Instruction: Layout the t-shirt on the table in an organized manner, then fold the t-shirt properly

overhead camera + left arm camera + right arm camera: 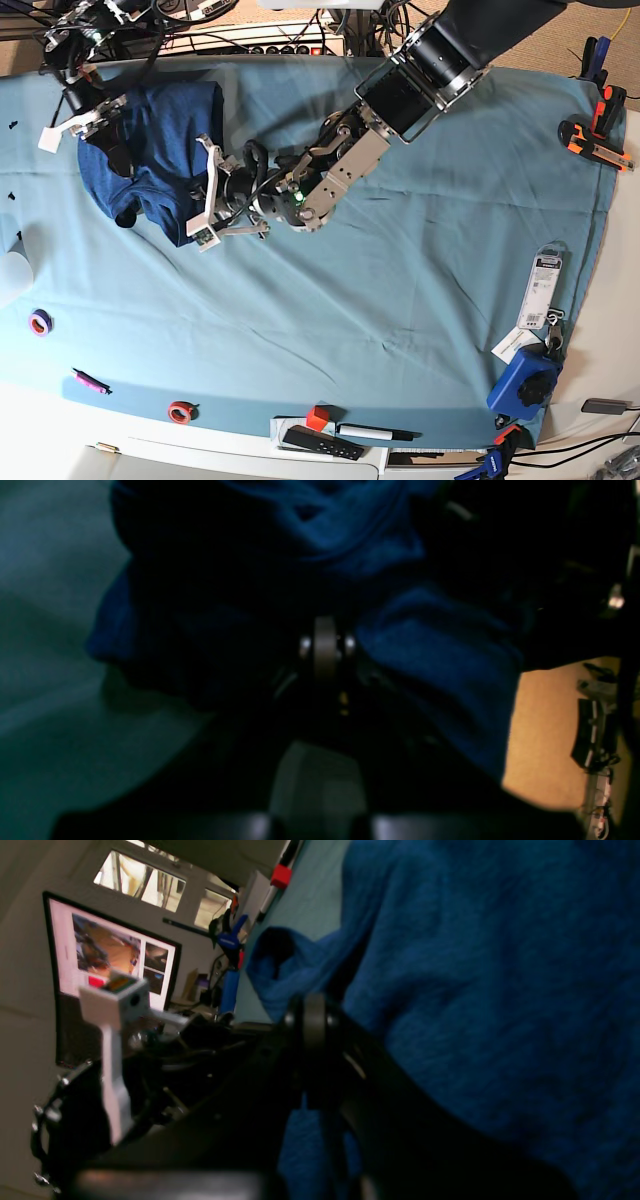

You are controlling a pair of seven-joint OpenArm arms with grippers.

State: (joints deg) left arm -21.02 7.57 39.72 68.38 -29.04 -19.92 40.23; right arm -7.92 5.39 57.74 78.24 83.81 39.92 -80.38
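A: We see the t-shirt (150, 150) bunched at the counter's (420, 280) far left corner, no clear long axis.
B: Both claws, left claw (205, 200) and right claw (100, 130), meet it; we cannot tell their grip. Tape rolls (40, 322) lie nearby.

Plain dark-blue t-shirt (160, 150), teal table (420, 260)

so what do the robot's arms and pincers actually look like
The left arm has black boxy upper segments, then a light grey forearm with a small green light. Its left pincer has black fingers. The right pincer looks black-tipped with black cabling behind.
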